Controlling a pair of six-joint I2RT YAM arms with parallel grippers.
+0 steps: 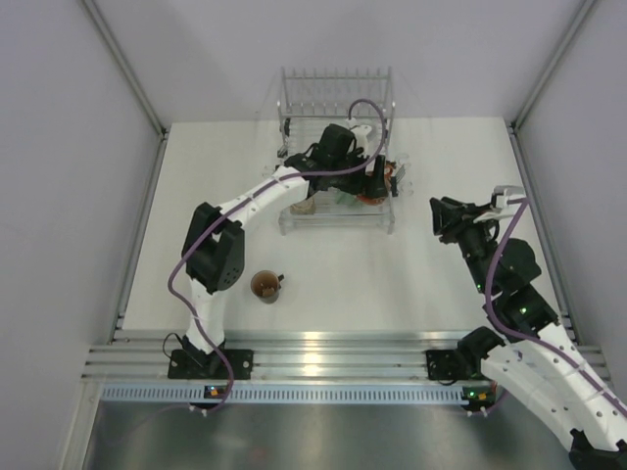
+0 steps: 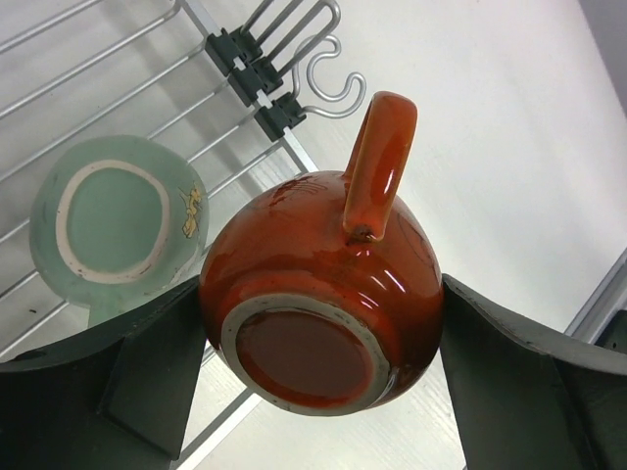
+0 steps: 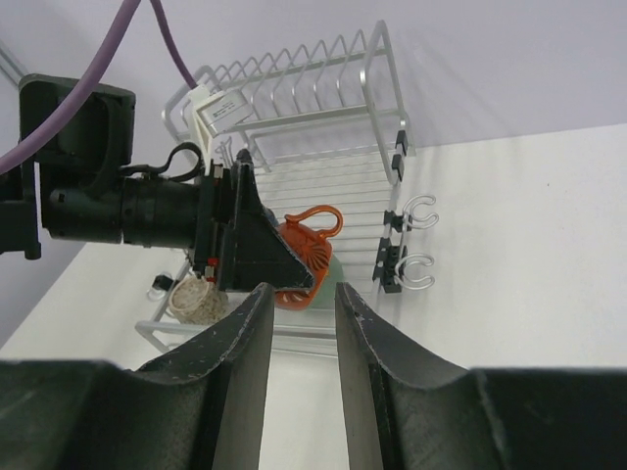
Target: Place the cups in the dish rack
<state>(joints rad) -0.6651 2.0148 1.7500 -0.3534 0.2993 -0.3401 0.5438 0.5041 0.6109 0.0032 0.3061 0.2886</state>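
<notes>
Your white counter (image 1: pixel 392 284) carries the dish rack (image 1: pixel 336 103) at its far edge, tines along the back. Your left tool (image 1: pixel 377 179) reaches into the rack's right side and is clamped on the orange-brown mug (image 2: pixel 323 294), one finger against each flank, its base turned toward the wrist camera and its handle pointing away. Your right tool (image 3: pixel 302 294) hangs over the counter to the right of the rack, fingers slightly apart with nothing between them. The mint-green mug (image 2: pixel 113 220) sits on the rack wires just beside the held mug. A beige mug (image 1: pixel 304 208) lies at the rack's near left. A dark mug (image 1: pixel 266 285) stands on the counter, well apart from the rack.
</notes>
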